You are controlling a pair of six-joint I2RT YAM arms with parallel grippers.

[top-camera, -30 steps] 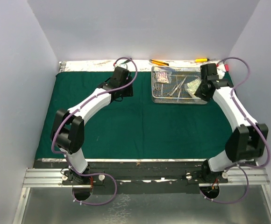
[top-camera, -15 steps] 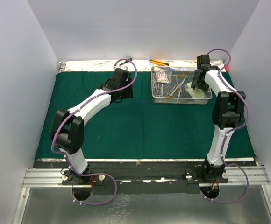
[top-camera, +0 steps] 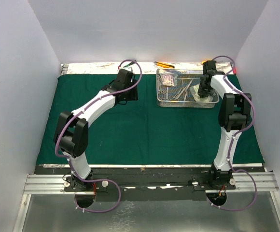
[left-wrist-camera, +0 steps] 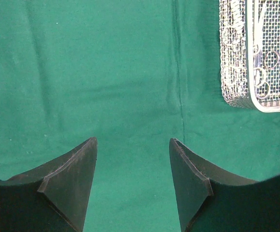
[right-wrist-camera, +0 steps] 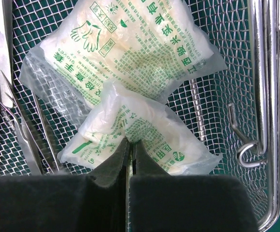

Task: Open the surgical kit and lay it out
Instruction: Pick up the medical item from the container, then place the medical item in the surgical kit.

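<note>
The dark green cloth (top-camera: 145, 125) lies spread flat, with the wire-mesh tray (top-camera: 184, 106) at its back right. My right gripper (top-camera: 203, 93) reaches down into the tray's right end. In the right wrist view its fingers (right-wrist-camera: 131, 141) are shut, pinching the puckered film of a small clear packet (right-wrist-camera: 152, 133) printed in green. A larger packet (right-wrist-camera: 130, 53) lies just beyond it, and steel tweezers and clamps (right-wrist-camera: 0, 72) lie to the left. My left gripper (left-wrist-camera: 133, 141) hangs open over bare cloth (left-wrist-camera: 106, 72), left of the tray (left-wrist-camera: 248, 72).
An orange-and-yellow-handled tool (top-camera: 164, 64) lies on the strip behind the tray. A pinkish packet (top-camera: 167, 79) sits in the tray's left end. The tray's hinged handle (right-wrist-camera: 256, 72) runs along its right rim. White walls close in on three sides.
The right arm swung its elbow forward and brought its gripper down into the tray's right end, where the fingers shut on the small packet. The left arm stayed still.
</note>
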